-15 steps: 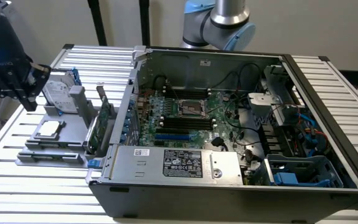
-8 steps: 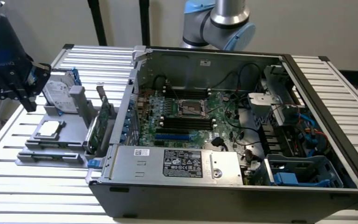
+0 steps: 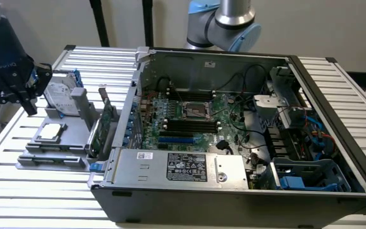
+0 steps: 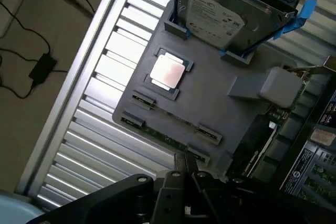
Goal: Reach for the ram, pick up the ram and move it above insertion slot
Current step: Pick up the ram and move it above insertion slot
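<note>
One gray holder [image 4: 210, 98] is set on the slatted surface [image 3: 17, 191] near its edge at the exterior view's left, just beside one open computer case [image 3: 234, 200]. In the holder are counted: two rams [image 4: 167, 136], set on edge in the parallel slots at the holder's near end; one processor chip [image 4: 167, 72] in the middle recess; one hard drive [image 4: 220, 14] stood on edge at the far end; and one expansion card [image 3: 106, 126] upright on the case side. In the case a motherboard [image 3: 189, 119], a labelled power supply [image 3: 183, 167] and a blue cage [image 3: 310, 176] are seen. The fingers [image 4: 181, 163] are clenched on nothing, held above the holder near the rams, not touching them. Nothing is seen between them and the rams.
</note>
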`<state>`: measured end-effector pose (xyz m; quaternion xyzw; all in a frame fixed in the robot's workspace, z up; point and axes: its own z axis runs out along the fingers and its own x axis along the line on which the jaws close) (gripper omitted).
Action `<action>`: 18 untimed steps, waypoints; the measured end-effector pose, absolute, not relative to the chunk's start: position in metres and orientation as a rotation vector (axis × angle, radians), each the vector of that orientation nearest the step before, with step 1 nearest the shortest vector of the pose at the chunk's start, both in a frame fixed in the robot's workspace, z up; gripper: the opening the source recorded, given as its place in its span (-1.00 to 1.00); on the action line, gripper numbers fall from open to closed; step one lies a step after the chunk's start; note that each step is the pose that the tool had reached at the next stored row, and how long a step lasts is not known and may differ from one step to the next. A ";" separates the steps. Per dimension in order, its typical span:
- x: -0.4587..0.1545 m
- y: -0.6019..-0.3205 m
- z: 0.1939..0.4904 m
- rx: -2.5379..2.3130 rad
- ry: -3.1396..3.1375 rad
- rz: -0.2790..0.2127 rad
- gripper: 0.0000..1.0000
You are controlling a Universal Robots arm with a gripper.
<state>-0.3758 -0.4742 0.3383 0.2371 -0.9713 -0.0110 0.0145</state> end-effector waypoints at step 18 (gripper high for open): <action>-0.376 -0.474 0.335 1.220 -2.860 -0.026 -0.79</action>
